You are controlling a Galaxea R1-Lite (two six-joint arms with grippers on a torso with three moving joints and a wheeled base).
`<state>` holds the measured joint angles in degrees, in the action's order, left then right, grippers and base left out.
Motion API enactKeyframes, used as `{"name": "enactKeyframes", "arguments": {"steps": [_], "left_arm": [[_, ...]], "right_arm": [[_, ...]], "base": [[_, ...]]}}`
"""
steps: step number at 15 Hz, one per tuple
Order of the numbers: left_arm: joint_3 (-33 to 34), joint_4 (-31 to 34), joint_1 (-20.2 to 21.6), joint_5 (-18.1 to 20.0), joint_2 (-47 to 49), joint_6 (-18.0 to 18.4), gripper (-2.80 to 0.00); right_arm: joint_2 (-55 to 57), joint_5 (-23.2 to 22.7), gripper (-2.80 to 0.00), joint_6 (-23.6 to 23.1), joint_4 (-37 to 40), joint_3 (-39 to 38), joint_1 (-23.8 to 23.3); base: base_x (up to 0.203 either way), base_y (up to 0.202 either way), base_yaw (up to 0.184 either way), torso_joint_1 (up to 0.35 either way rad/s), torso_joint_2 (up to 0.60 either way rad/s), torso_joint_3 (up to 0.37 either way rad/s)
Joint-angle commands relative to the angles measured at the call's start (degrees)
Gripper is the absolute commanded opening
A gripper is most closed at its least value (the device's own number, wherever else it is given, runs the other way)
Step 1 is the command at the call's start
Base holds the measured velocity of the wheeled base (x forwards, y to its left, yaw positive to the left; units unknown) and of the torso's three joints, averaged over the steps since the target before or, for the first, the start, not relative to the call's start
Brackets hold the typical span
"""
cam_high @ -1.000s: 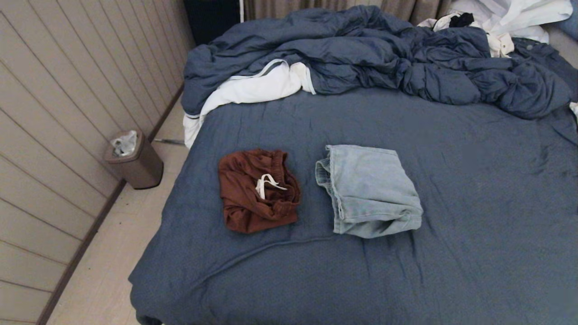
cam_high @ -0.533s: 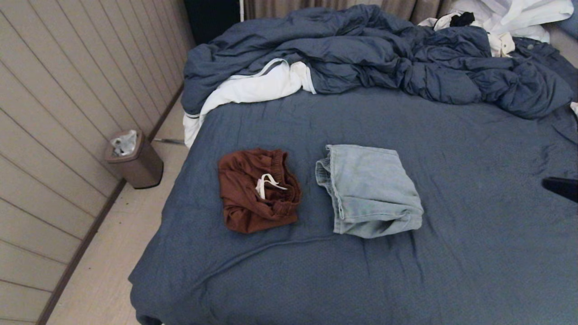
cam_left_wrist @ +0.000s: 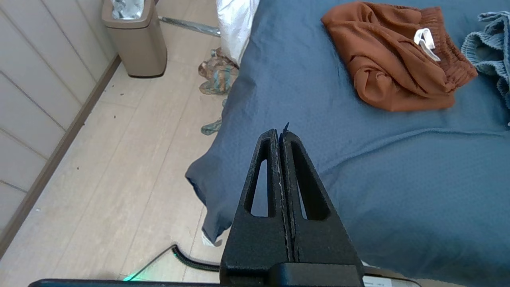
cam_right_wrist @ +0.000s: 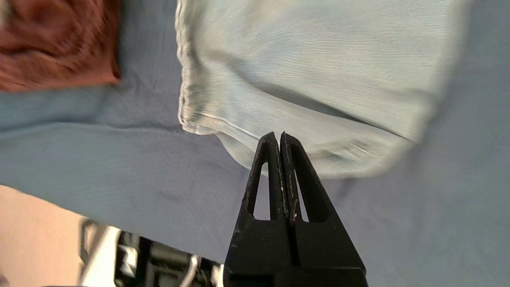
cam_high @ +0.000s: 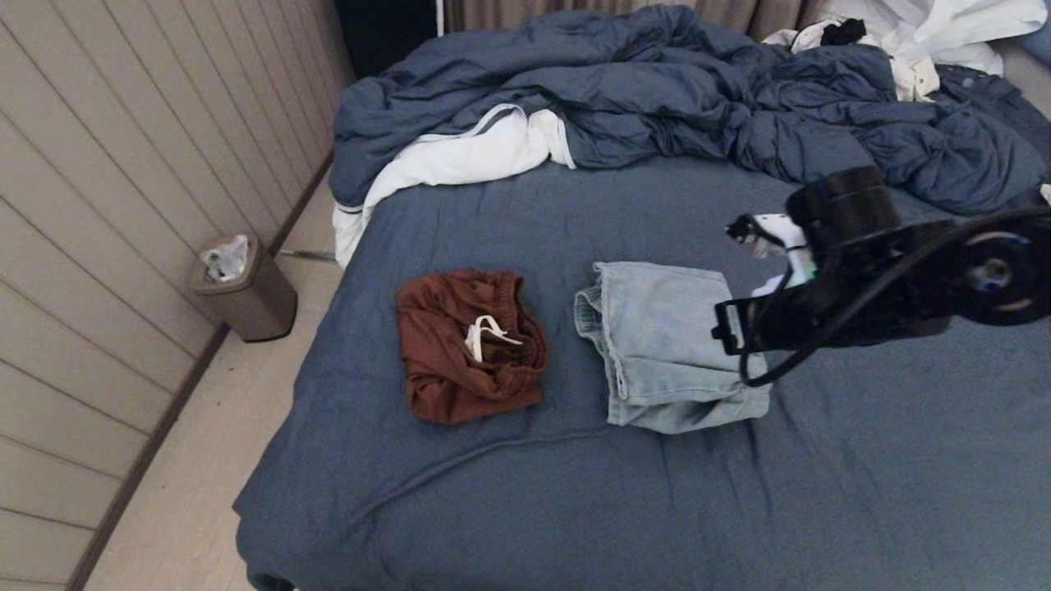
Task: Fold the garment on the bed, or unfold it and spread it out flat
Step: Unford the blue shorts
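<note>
Two garments lie on the bed (cam_high: 575,509): bunched rust-brown shorts (cam_high: 468,349) with a white drawstring, and to their right folded light blue shorts (cam_high: 669,345). My right arm (cam_high: 854,279) reaches in from the right and hangs over the blue shorts' right edge. In the right wrist view my right gripper (cam_right_wrist: 278,135) is shut and empty, its tips just above the near hem of the blue shorts (cam_right_wrist: 318,79). My left gripper (cam_left_wrist: 280,133) is shut and empty above the bed's near left corner, well short of the brown shorts (cam_left_wrist: 398,71).
A rumpled blue duvet (cam_high: 698,98) and white linens (cam_high: 460,160) fill the far end of the bed. On the floor at the left stand a brown waste bin (cam_high: 246,287) by the panelled wall and a patterned cloth (cam_left_wrist: 217,75) beside the bed.
My right arm has swung in from the right edge of the head view to over the light blue shorts. Both garments lie as before.
</note>
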<state>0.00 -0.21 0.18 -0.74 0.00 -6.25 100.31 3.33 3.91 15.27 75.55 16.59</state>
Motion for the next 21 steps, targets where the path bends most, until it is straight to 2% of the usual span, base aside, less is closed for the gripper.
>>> {"name": "enactKeyframes", "arguments": {"steps": [1, 4, 5, 9, 16, 20, 21], "left_arm": [[0.0, 0.0, 0.0, 0.0, 0.1, 0.0, -2.8], [0.0, 0.0, 0.1, 0.0, 0.1, 0.0, -2.8], [0.0, 0.0, 0.0, 0.0, 0.1, 0.0, -2.8], [0.0, -0.1, 0.0, 0.0, 0.1, 0.0, -2.8], [0.0, -0.1, 0.0, 0.0, 0.1, -0.1, -2.8], [0.0, -0.1, 0.0, 0.0, 0.1, -0.1, -2.8], [0.0, -0.1, 0.0, 0.0, 0.1, -0.1, -2.8]], "right_arm": [[11.0, 4.5, -2.8, 0.0, 0.8, 5.1, 5.4], [13.4, 9.8, -2.8, 0.3, 0.8, 8.9, 10.7], [14.2, 12.4, 0.0, 0.3, 0.7, 10.1, 11.8], [18.4, 15.4, 0.0, -0.1, 0.7, 14.3, 13.9], [27.2, 21.7, 0.0, -1.4, 0.5, 21.2, 13.7], [30.5, 23.5, 0.0, -2.0, 0.6, 26.4, 13.5], [31.4, 25.0, -2.8, -2.9, 0.6, 27.4, 13.3]], "base": [[0.0, 0.0, 0.0, 0.0, 0.0, 0.0], [0.0, 0.0, 0.0, 0.0, 0.0, 0.0], [0.0, 0.0, 0.0, 0.0, 0.0, 0.0], [0.0, 0.0, 0.0, 0.0, 0.0, 0.0], [0.0, 0.0, 0.0, 0.0, 0.0, 0.0], [0.0, 0.0, 0.0, 0.0, 0.0, 0.0], [0.0, 0.0, 0.0, 0.0, 0.0, 0.0]]}}
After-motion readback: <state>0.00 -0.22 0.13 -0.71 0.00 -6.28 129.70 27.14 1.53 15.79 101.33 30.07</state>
